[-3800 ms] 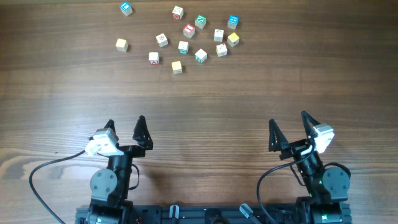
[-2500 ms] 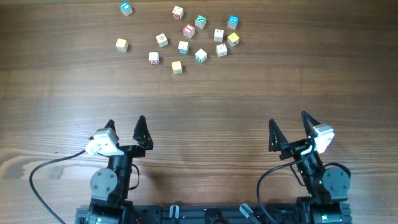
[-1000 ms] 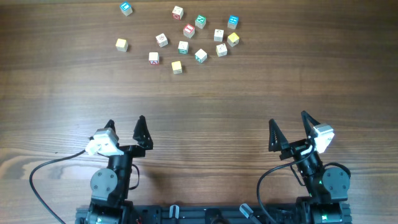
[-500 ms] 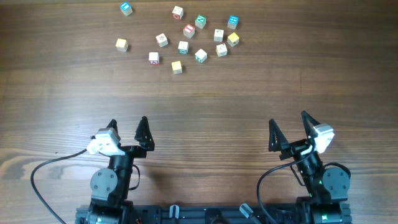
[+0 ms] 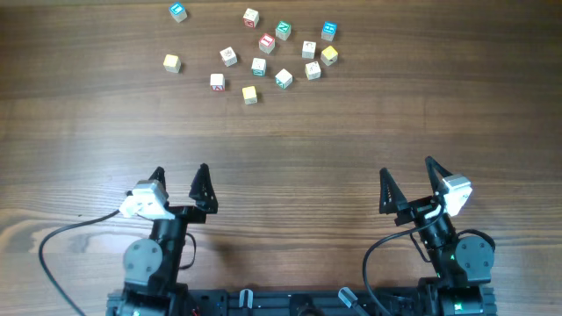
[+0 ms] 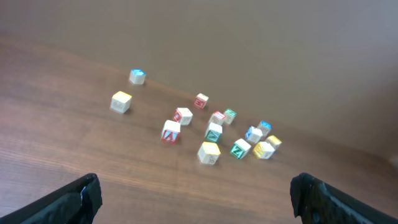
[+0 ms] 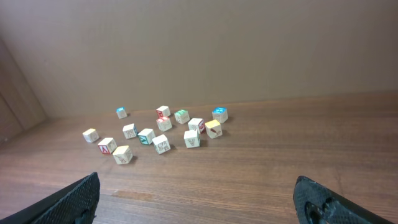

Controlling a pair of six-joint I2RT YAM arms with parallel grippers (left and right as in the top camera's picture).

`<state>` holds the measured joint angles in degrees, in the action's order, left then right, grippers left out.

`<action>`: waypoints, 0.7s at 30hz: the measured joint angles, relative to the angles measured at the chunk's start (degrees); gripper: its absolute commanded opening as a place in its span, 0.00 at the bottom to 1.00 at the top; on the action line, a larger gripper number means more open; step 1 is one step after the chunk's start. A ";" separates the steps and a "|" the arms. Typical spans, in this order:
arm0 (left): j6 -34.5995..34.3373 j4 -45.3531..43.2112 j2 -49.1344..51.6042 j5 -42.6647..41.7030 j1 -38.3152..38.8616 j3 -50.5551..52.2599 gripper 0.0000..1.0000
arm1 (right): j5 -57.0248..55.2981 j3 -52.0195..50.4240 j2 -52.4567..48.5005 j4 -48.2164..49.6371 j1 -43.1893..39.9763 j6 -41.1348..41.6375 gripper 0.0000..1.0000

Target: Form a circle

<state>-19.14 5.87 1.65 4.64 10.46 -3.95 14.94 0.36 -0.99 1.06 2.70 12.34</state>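
Left end effector (image 5: 179, 171) and right end effector (image 5: 407, 168) both gape wide, holding nothing. I see cubes (image 5: 258, 66) scattered loose on the table (image 5: 281, 132), well apart from both.

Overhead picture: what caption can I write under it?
Scattered cubes lie at the far side of the table; left hand and right hand sit open near the front.

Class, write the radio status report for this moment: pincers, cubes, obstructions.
Left pincer open, empty. Right pincer open, empty. Cubes loose at far side, no circle yet. Nothing between pincers and cubes.
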 measured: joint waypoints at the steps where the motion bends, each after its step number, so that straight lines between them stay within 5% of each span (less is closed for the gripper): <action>1: 0.00 2.05 0.17 -0.26 0.00 -2.45 1.00 | 0.00 0.00 0.00 -0.02 0.00 0.00 1.00; 7: 0.00 14.19 6.73 -0.74 0.00 -26.91 1.00 | 0.00 0.00 0.07 -0.07 0.00 0.00 1.00; 12: 0.00 17.31 25.27 -4.02 0.00 -43.45 1.00 | 0.00 0.00 0.20 -0.17 0.00 0.00 1.00; 21: 0.00 19.19 48.22 -19.98 0.00 -46.66 1.00 | 0.00 0.00 0.22 -0.17 0.00 0.00 1.00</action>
<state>-19.14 25.06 49.87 -15.33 10.46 -50.61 14.94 0.36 -0.78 0.89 2.70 12.34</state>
